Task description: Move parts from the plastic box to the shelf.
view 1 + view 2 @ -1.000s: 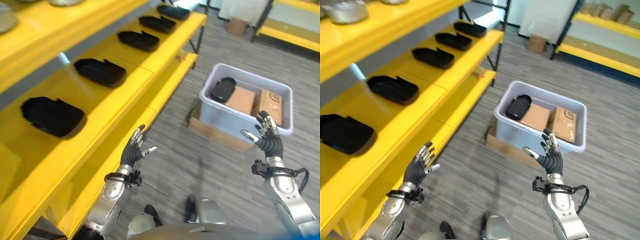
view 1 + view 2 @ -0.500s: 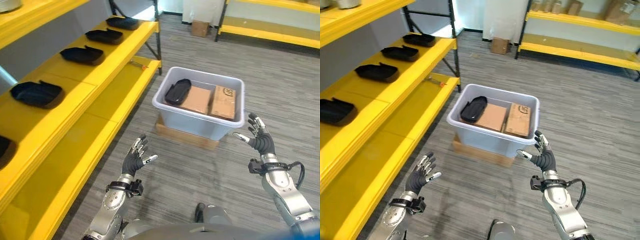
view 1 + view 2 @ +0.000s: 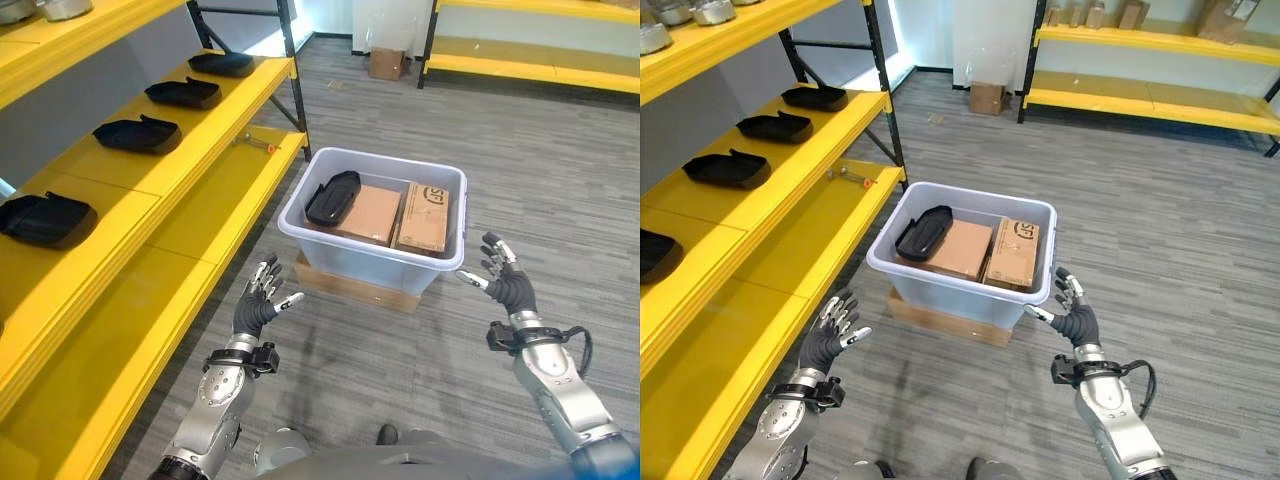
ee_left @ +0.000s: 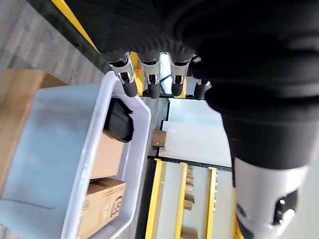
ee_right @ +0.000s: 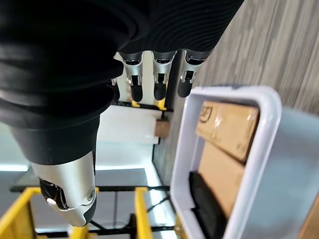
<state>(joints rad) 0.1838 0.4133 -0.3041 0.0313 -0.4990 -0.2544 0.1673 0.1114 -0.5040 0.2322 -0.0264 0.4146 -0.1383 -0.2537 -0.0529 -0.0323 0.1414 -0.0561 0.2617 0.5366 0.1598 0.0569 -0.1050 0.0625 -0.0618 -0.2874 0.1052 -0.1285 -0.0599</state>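
Your left robot hand (image 3: 258, 305) and right robot hand (image 3: 503, 284) hover spread and empty either side of the box (image 3: 372, 259) at frame centre. One black part (image 3: 332, 197), seemingly atop cartons (image 3: 397, 214), lies inside; others sit on the shelf (image 3: 150, 190), upper left.

The camera has swung away from the shelf (image 3: 150, 215), so the box (image 3: 372, 250) now sits between the two hands rather than off beyond the right one. The left hand (image 3: 256, 308), fingers spread, now has the box just ahead of it. The right hand (image 3: 504, 284), also spread, hangs beside the box's near corner.
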